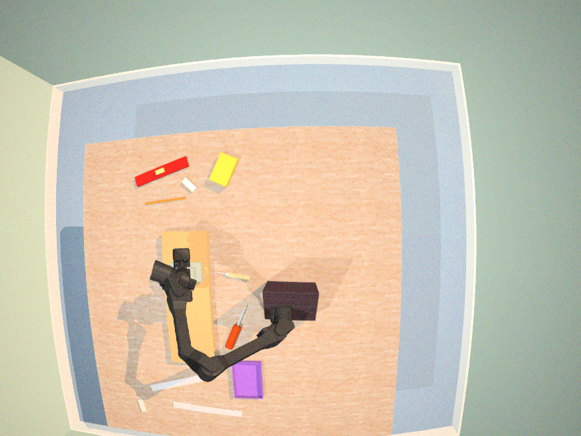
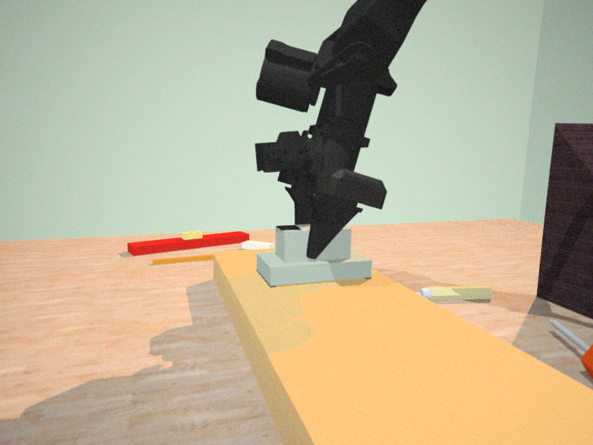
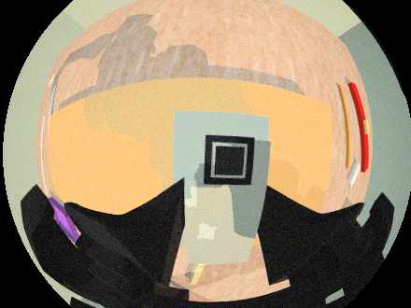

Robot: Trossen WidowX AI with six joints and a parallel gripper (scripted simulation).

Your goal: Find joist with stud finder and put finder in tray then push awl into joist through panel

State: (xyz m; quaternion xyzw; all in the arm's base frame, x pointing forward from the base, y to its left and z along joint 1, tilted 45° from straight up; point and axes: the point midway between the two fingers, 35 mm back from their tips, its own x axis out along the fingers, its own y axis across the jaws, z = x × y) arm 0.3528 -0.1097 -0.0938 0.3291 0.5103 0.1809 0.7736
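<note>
Exterior view: end effector (image 2: 319, 251) grasping stud finder (image 2: 313, 261), its base flat on floor panel (image 2: 383, 344) directly beneath. Best slide slowly lengthwise, base flush, watching its display (image 3: 228, 161).

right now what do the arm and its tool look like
The arm is matte charcoal black throughout, built of blocky links with chunky cylindrical joints. The tool has two dark fingers tapering to wedge points. No cables, labels or markings show.
</note>
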